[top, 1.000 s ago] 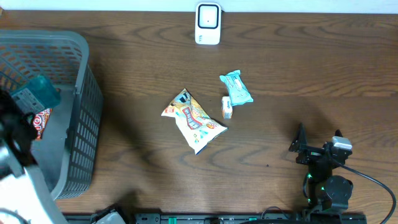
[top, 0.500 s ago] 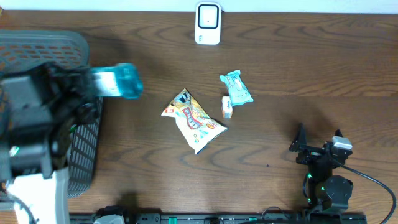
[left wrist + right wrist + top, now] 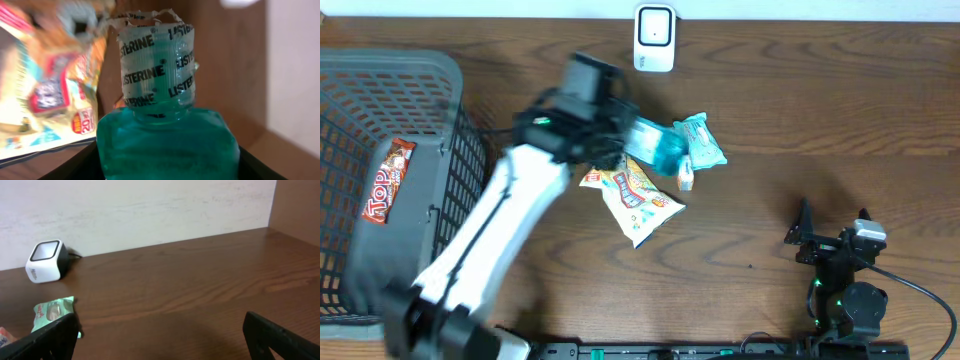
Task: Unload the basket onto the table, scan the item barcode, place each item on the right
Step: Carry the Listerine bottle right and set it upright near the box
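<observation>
My left gripper (image 3: 632, 136) is shut on a teal Listerine mouthwash bottle (image 3: 660, 150), carried above the table's middle just over the top of a yellow snack bag (image 3: 638, 196). In the left wrist view the bottle (image 3: 165, 142) fills the space between the black fingers (image 3: 75, 167), its sealed cap (image 3: 156, 65) pointing away; no barcode shows. The white scanner (image 3: 654, 38) stands at the back edge, also seen in the right wrist view as a white cube (image 3: 46, 260). Resting at the front right, my right gripper (image 3: 832, 222) is open and empty (image 3: 162, 335).
A grey mesh basket (image 3: 390, 68) at the left holds a red candy bar (image 3: 386, 180). A mint-green packet (image 3: 702, 140) and a small white box (image 3: 685, 172) lie right of the snack bag (image 3: 45, 90). The green packet (image 3: 52, 311) shows by my right gripper's left finger.
The left arm has swung out of the basket and rightward across the table, carrying the bottle to above the snack bag. The right arm has not moved.
</observation>
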{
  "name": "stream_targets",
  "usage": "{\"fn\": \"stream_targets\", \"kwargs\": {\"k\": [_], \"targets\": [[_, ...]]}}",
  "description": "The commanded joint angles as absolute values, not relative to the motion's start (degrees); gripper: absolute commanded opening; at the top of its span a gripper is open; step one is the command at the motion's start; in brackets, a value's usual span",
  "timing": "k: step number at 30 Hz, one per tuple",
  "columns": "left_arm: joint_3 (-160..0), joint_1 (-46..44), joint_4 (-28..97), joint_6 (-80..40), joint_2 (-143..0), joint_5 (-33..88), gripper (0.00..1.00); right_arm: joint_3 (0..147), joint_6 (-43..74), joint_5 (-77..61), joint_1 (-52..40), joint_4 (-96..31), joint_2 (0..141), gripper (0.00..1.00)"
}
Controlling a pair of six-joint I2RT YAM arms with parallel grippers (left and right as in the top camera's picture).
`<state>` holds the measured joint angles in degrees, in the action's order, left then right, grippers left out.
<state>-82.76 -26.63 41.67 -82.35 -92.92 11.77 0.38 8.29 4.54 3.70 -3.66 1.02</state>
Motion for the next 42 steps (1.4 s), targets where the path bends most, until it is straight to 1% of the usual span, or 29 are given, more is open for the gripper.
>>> {"fn": "stream_targets", "kwargs": {"k": [1,2,6,10,13,15,17,22,24,28,35,36,41,42], "targets": [[-83.53,-32.47,37.04,-79.77,-99.0,12.38,0.5,0.34,7.66,4.8,4.03,-3.86,0.78,0.99],[-83.53,-34.89,34.24,-78.65,-101.91,12.38,0.5,0.34,7.66,4.8,4.03,-3.86,0.78,0.99],[-83.53,-39.35,27.18,-72.14,-106.15,10.72,0.5,0.34,7.66,4.8,4.03,-3.86,0.78,0.99],[-83.53,-44.86,25.1,-65.78,-107.59,-4.86,0.5,0.34,7.66,4.78,4.03,-3.86,0.78,0.99],[-83.53,-47.57,24.27,-63.72,-107.61,-10.0,0.51,0.34,7.66,4.8,4.03,-3.86,0.78,0.99],[-83.53,-50.17,21.12,-59.51,-108.68,-12.93,0.51,0.34,7.66,4.78,4.03,-3.86,0.78,0.99],[-83.53,-51.16,19.57,-57.3,-110.28,-13.34,0.51,0.34,7.66,4.8,4.03,-3.86,0.78,0.99],[-83.53,-51.57,21.3,-56.12,-113.8,-11.92,0.51,0.34,7.66,4.8,4.03,-3.86,0.78,0.99],[-83.53,-51.59,23.03,-55.81,-114.45,-10.09,0.51,0.34,7.66,4.8,4.03,-3.86,0.78,0.99],[-83.53,-51.72,25.23,-51.27,-114.45,-8.97,0.52,0.34,7.66,4.8,4.03,-3.86,0.78,0.99],[-83.53,-52.95,31.77,-51.03,-114.45,-8.58,0.52,0.34,7.66,4.8,4.03,-3.86,0.78,0.99],[-83.53,-53.17,32.18,-51.0,-114.45,-8.58,0.55,0.34,7.66,4.8,4.03,-3.86,0.78,0.99],[-83.55,-54.83,33.8,-51.03,-114.43,-8.12,0.57,0.34,7.66,4.78,4.03,-3.86,0.78,0.99],[-83.55,-55.35,34.09,-51.0,-114.43,-8.16,0.6,0.34,7.66,4.78,4.03,-3.86,0.78,0.99]]}}
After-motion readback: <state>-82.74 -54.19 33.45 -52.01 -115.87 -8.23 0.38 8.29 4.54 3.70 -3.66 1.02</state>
